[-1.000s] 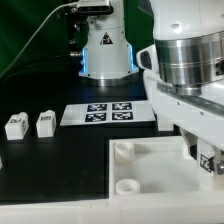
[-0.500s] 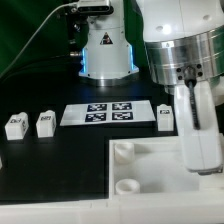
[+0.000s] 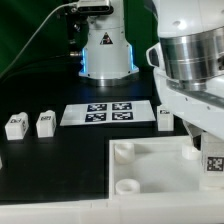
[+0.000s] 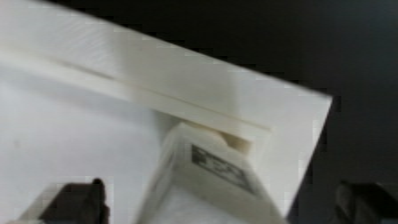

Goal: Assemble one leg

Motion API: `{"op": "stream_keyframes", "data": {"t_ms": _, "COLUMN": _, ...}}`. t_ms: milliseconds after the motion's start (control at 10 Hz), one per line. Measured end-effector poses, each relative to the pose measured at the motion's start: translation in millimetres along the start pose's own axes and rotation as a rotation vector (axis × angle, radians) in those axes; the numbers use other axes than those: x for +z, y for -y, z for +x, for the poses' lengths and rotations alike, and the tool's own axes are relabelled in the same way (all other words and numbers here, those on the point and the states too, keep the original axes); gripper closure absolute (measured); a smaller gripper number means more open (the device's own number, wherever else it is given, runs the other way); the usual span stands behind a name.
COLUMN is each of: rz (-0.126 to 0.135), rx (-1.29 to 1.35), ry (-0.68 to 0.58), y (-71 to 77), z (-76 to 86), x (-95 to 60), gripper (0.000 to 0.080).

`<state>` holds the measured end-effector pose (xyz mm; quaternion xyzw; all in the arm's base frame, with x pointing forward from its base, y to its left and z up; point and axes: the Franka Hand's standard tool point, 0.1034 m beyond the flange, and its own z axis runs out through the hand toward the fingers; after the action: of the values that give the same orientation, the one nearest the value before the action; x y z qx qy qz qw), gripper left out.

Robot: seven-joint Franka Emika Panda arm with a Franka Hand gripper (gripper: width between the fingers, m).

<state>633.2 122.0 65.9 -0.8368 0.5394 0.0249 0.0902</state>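
Wrist view first: a leg point(image 4: 210, 165) stands at the corner of the big white panel point(image 4: 89, 110), its tag facing the lens. Two dark fingers point(image 4: 75, 203) show at the frame's edge, one either side of the leg and clear of it. Spread wide, gripping nothing.

Exterior view, nearest the lens: the panel point(image 3: 150, 185) lies flat on the black desk point(image 3: 50, 160), round sockets open at two corners. One socket point(image 3: 129, 186) sits at the front, another point(image 3: 122, 150) just behind it.

At the exterior view's right, the arm fills the frame. A tagged leg point(image 3: 213, 163) shows low under the wrist, at the panel's front edge. Whether it is seated in a socket, I cannot tell; the arm hides its base. The gripper point(image 4: 222, 205) itself is only plain in the wrist view.

Further back: another leg point(image 3: 165, 118) stands beside the marker board point(image 3: 108, 114). Two more legs point(image 3: 44, 123) point(image 3: 14, 125) stand well apart from it at the exterior view's left.

Judgement: the step in hand looks like working the leg at the panel corner, either about to grip or just let go. Next move calls for centring over the leg, closing square on its sides, then turning it home without tilting.
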Motion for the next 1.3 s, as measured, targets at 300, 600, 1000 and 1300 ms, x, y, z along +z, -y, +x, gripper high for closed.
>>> {"op": "stream_keyframes", "data": {"t_ms": 300, "rz": -0.016, "rx": -0.380, "ry": -0.016, "y": -1.9, "z": 3.7, "x": 0.4, "gripper": 0.0150}}
{"op": "stream_keyframes", "data": {"t_ms": 600, "rz": -0.037, "rx": -0.872, "ry": -0.029, "y": -5.1, "z": 13.5, "x": -0.9, "gripper": 0.0150}}
{"op": "stream_keyframes", "data": {"t_ms": 1000, "rz": -0.030, "rx": -0.605, "ry": -0.028, "y": -5.0, "z": 11.3, "x": 0.6, "gripper": 0.0513}}
{"op": "stream_keyframes", "data": {"t_ms": 1300, "rz": -0.023, "rx": -0.323, "ry": -0.026, "y": -5.2, "z": 10.7, "x": 1.7, "gripper": 0.0509}}
